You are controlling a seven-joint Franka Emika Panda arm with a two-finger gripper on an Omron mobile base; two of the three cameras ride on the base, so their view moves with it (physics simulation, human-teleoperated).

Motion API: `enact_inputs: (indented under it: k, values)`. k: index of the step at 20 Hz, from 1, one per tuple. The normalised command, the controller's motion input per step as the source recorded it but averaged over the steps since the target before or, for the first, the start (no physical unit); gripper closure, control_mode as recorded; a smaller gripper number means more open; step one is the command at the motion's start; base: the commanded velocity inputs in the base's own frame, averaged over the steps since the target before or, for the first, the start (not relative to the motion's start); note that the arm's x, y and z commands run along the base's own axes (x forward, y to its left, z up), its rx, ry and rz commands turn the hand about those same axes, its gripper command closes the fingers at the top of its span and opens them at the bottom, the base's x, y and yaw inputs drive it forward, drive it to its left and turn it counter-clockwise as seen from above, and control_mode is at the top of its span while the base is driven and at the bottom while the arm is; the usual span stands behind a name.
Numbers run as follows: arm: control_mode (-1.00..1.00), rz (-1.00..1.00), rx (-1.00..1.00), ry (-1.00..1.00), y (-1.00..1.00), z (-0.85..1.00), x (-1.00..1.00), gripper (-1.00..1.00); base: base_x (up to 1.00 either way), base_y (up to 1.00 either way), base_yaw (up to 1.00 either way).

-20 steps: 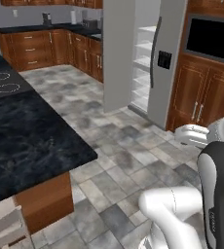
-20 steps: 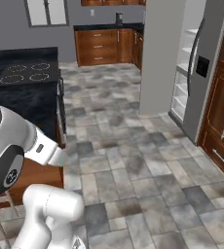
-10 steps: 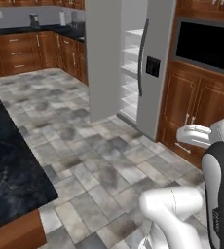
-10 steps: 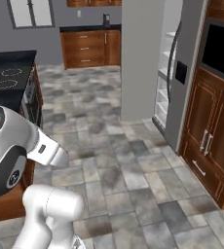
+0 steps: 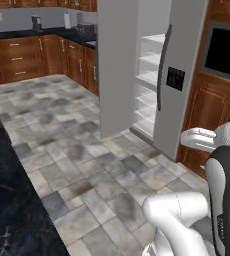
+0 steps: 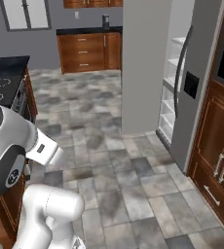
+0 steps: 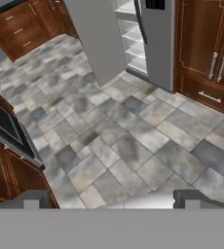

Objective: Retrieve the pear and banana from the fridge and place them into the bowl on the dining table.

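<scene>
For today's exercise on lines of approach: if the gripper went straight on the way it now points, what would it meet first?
Probably the tiled floor: the open gripper points down at bare tiles short of the fridge, though depth is uncertain.

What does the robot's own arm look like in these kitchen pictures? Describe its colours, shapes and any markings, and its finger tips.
The arm is built of glossy white, rounded tubular links joined by dark grey to black joint bands. In the right base view a bulbous white link carries a round black cap with a small white marking. The gripper ends in two small, blocky dark grey finger tips. No cables are visible.
</scene>
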Motion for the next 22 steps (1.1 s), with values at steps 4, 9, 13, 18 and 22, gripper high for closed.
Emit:
enact_inputs:
  k: [4,9,13,18,22]
  values:
    - [1.00,0.00,0.00,0.00,0.00,0.00,0.00,-1.00,1.00,0.00,-0.04]
    - [1.00,0.00,0.00,0.00,0.00,0.00,0.00,-1.00,0.98,-0.05,-0.03]
    - [1.00,0.00,0.00,0.00,0.00,0.00,0.00,-1.00,0.85,-0.17,-0.02]
    - [1.00,0.00,0.00,0.00,0.00,0.00,0.00,-1.00,0.81,-0.18,-0.04]
    - [1.00,0.00,0.00,0.00,0.00,0.00,0.00,-1.00,0.57,-0.21,-0.04]
